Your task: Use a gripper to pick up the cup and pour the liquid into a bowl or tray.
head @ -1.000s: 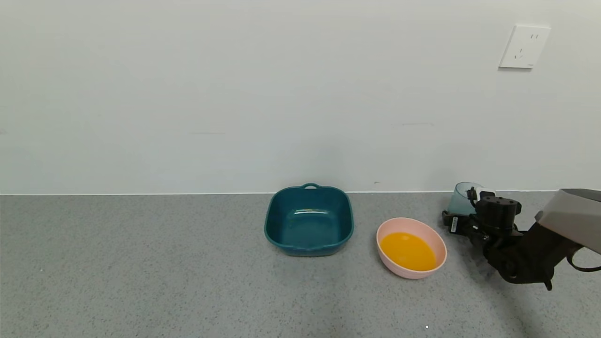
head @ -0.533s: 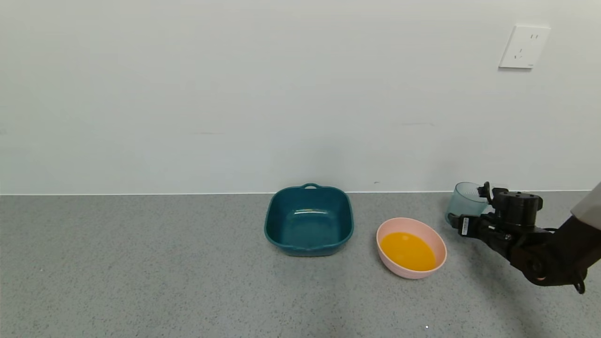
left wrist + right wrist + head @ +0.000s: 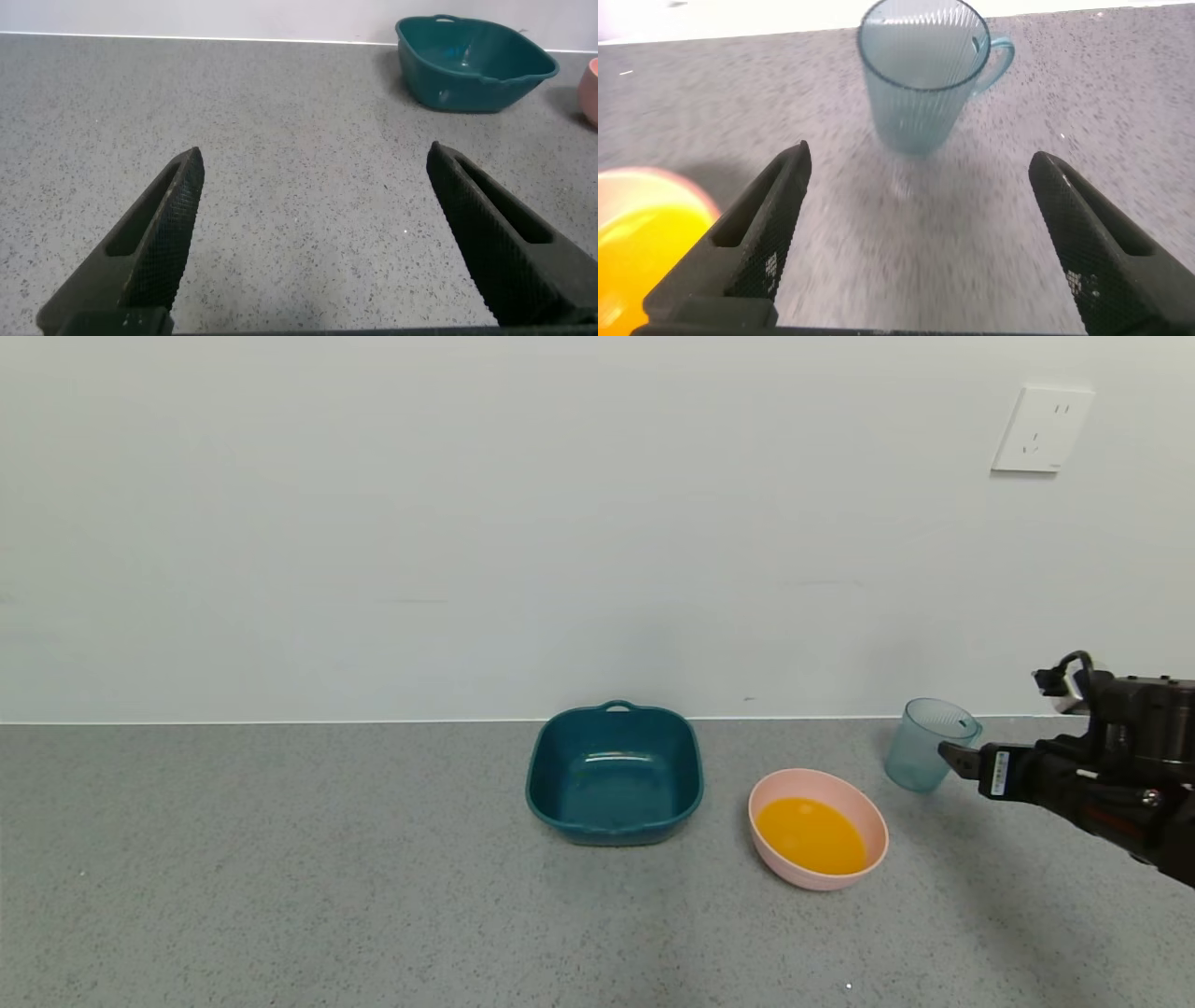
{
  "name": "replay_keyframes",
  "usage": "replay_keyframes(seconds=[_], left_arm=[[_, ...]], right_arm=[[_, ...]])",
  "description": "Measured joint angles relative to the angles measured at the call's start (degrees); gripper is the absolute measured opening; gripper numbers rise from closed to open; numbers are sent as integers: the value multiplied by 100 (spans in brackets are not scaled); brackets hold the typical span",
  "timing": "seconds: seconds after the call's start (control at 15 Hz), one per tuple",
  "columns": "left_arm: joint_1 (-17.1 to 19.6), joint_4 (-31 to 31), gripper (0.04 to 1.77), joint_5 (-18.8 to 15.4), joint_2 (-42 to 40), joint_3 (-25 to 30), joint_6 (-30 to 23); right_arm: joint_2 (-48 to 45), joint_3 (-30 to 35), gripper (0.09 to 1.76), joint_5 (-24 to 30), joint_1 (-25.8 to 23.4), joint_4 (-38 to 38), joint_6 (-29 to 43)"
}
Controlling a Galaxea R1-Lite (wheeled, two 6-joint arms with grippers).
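Observation:
The pale blue-green ribbed cup (image 3: 927, 744) stands upright and empty on the counter near the back wall; in the right wrist view the cup (image 3: 921, 81) shows its loop handle. The pink bowl (image 3: 868, 818) to its left holds the orange liquid (image 3: 810, 835); the bowl's edge (image 3: 626, 183) and the liquid (image 3: 640, 252) show in the right wrist view. My right gripper (image 3: 954, 754) is open and empty, just right of the cup and apart from it; it also shows in the right wrist view (image 3: 920, 161). My left gripper (image 3: 313, 161) is open and empty over bare counter.
A dark teal square tray (image 3: 613, 772), empty, sits left of the bowl; it also shows in the left wrist view (image 3: 472, 62). The white wall runs close behind the cup. A wall socket (image 3: 1041, 428) is high on the right.
My right gripper has let go of the cup and drawn back to the right. The cup now stands upright alone on the counter. The bowl and tray have not moved.

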Motion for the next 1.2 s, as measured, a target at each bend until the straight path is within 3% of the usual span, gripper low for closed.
replay_keyframes(seconds=[0.4, 0.67, 1.2], left_arm=[[0, 0, 172, 0, 0, 0, -1], [0, 0, 172, 0, 0, 0, -1], [2, 0, 172, 0, 0, 0, -1]], right_arm=[[-3017, 149, 170, 179, 290, 2890, 2], [-4713, 201, 170, 184, 439, 3999, 20], [-7069, -149, 170, 116, 272, 5886, 15]])
